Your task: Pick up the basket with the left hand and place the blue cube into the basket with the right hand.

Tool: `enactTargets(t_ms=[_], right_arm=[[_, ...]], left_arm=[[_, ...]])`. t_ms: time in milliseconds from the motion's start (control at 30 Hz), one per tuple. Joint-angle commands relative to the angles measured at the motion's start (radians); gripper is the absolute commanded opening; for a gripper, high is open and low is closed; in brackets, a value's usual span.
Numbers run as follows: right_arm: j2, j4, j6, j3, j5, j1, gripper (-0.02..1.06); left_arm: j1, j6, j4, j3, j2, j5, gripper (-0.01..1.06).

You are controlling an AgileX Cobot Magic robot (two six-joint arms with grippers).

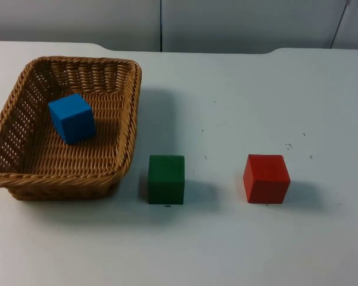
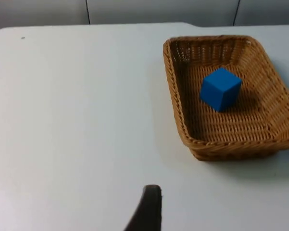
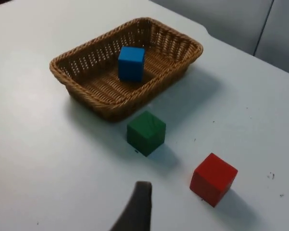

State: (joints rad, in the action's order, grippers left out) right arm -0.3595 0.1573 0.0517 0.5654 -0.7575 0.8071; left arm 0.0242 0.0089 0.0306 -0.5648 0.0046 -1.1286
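The basket (image 1: 24,179), seen from the top view, sits at the left of the frame on the white table (image 1: 256,238), a shallow rectangular tray of tan wicker with flared, open-weave sides. The blue cube (image 1: 72,118) rests inside it, on the woven floor toward the far left part, turned a little askew. Just beside the basket's near right corner stands a green cube (image 1: 166,179), apart from the rim, and well to its right a red cube (image 1: 266,178). None of them carries any label or writing that I can read. A grey partition wall (image 1: 226,24) runs along the top of the frame.

From the left wrist view, the basket (image 2: 182,125) lies flat on the table with the blue cube (image 2: 220,89) inside, corner forward. The left gripper (image 2: 146,211) hangs over bare table well apart from the basket, one dark fingertip showing; how wide it stands I cannot tell.

From the right wrist view, basket (image 3: 86,96), blue cube (image 3: 131,63), green cube (image 3: 145,133) and red cube (image 3: 213,179) all rest on the table. The right gripper (image 3: 137,209) hangs near the green and red cubes, touching neither; its opening I cannot tell.
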Motion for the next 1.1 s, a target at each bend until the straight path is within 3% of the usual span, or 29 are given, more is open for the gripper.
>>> enactTargets(t_ms=[0, 167, 333, 633, 967, 1067], right_arm=[[0.036, 0.026, 0.027, -0.004, -0.017, 0.004, 0.84], [0.091, 0.075, 0.072, -0.004, -0.106, 0.004, 0.84], [0.149, 0.077, 0.072, -0.004, -0.152, 0.004, 0.84], [0.260, 0.073, 0.072, -0.004, -0.337, 0.004, 0.84], [0.360, 0.003, 0.068, -0.039, -0.354, 0.007, 0.84], [0.360, -0.043, 0.019, -0.057, -0.321, 0.009, 0.84]], left_arm=[[0.008, 0.011, 0.013, 0.041, -0.005, 0.030, 0.78], [0.008, 0.011, 0.007, 0.043, -0.005, 0.045, 0.78], [0.008, 0.011, 0.003, 0.048, -0.005, 0.045, 0.78], [0.008, 0.011, 0.003, 0.051, -0.005, 0.050, 0.77], [0.008, 0.011, 0.003, 0.051, -0.005, 0.050, 0.77], [0.008, 0.011, 0.003, 0.051, -0.005, 0.050, 0.77]])
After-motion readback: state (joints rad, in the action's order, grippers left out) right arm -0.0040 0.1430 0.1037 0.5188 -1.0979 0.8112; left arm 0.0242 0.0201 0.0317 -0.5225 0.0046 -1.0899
